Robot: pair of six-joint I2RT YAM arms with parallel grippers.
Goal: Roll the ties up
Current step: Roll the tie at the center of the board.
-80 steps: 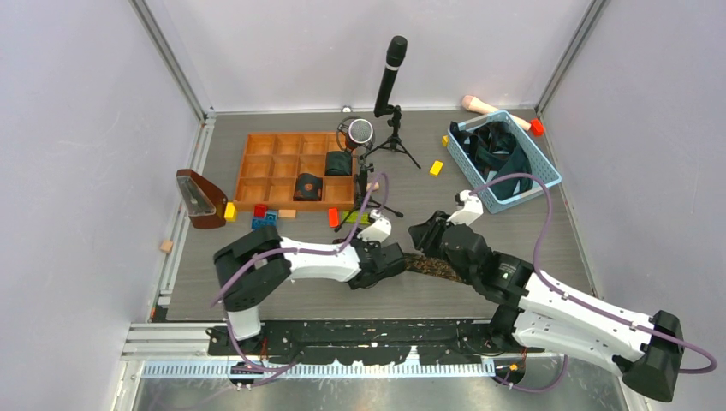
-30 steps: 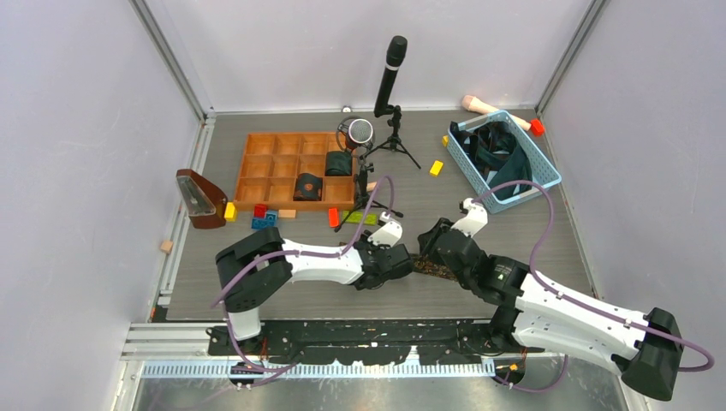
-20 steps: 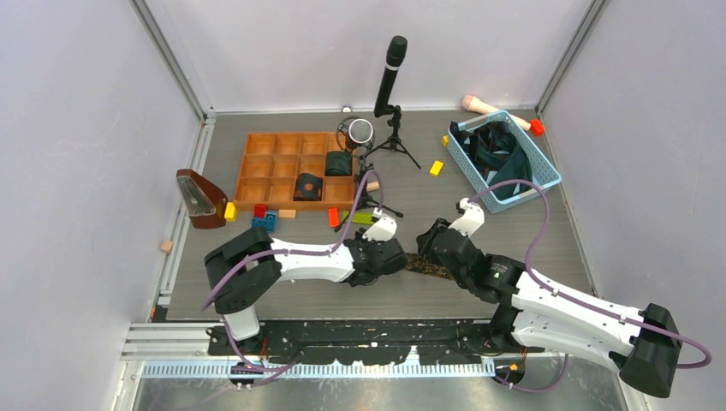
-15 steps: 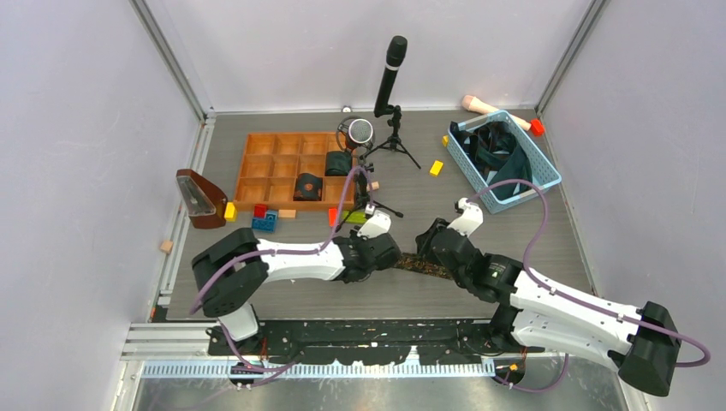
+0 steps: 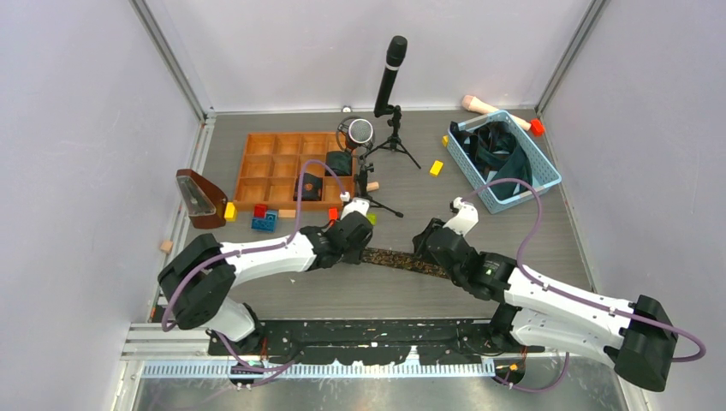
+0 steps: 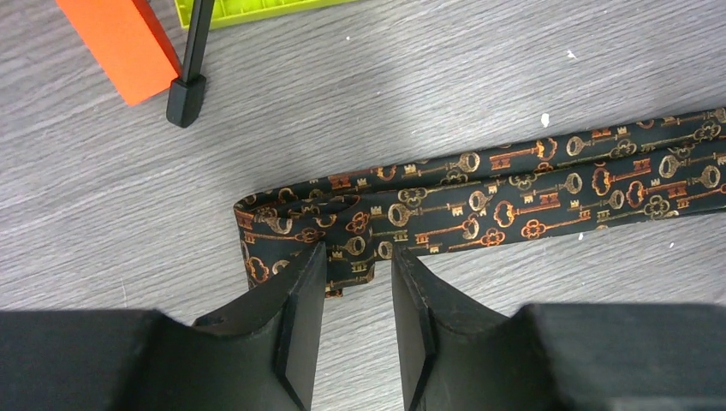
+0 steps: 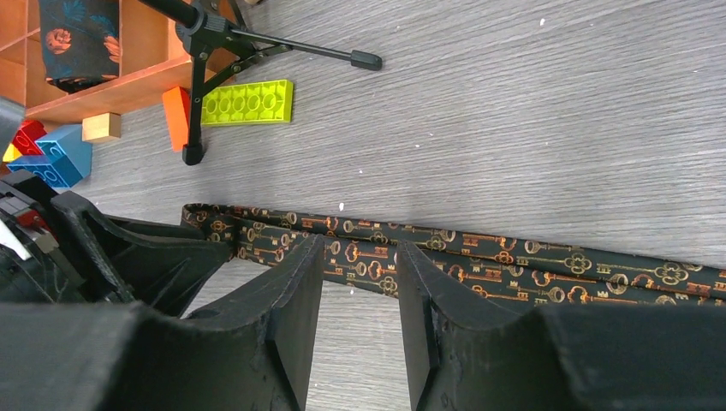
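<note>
Pale lilac walls (image 5: 77, 128) close in three sides, joined at the corners by slanting metal posts (image 5: 169, 60). The table (image 5: 424, 137) is grey wood-grain, evenly lit, with a metal rail (image 5: 171, 342) along its near edge.

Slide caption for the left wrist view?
Left pincer, jaws apart, at the folded end of a key-patterned tie on the grey table.

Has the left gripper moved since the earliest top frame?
Yes. The left gripper has moved left and farther from the arm bases, closer to the wooden tray. More of the key-patterned tie now lies stretched out.
</note>
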